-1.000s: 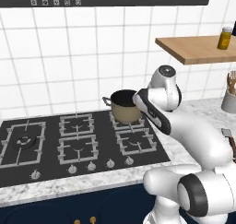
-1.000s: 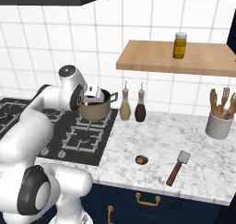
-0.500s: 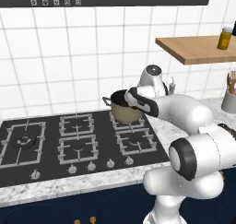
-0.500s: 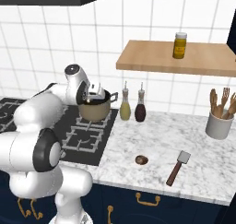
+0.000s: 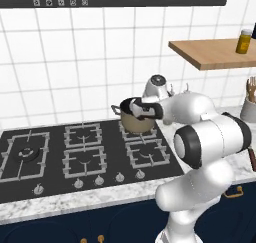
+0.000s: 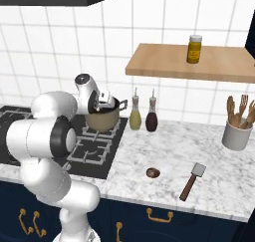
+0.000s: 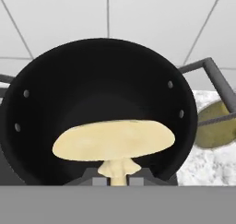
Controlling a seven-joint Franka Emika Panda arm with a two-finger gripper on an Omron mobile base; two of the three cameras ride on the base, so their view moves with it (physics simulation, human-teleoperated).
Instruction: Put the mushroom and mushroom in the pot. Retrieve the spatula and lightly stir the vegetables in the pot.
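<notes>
A white-tiled kitchen wall was seen behind a marble bench (image 6: 219,186) and a black gas hob (image 5: 75,152). Nearest on the bench, a small brown mushroom (image 6: 153,173) was laid, with the spatula (image 6: 192,181) just to its right, apart from it, its dark handle pointed toward the front edge. Farther back, two bottles (image 6: 143,116) were stood side by side near the wall, and a pale utensil holder (image 6: 235,135) with wooden sticks was placed at the right. On the hob's rear right burner the pot (image 5: 137,121) was set upright. The pincer (image 6: 103,102) was held just above the pot's rim. In the hand view, a pale cream mushroom (image 7: 113,140) was gripped by its stem between the finger tips (image 7: 99,181), its cap spread over the dark inside of the pot (image 7: 55,80). Above, a wooden shelf (image 6: 164,61) was fixed to the wall, and a yellow jar (image 6: 194,49) was stood on it.
</notes>
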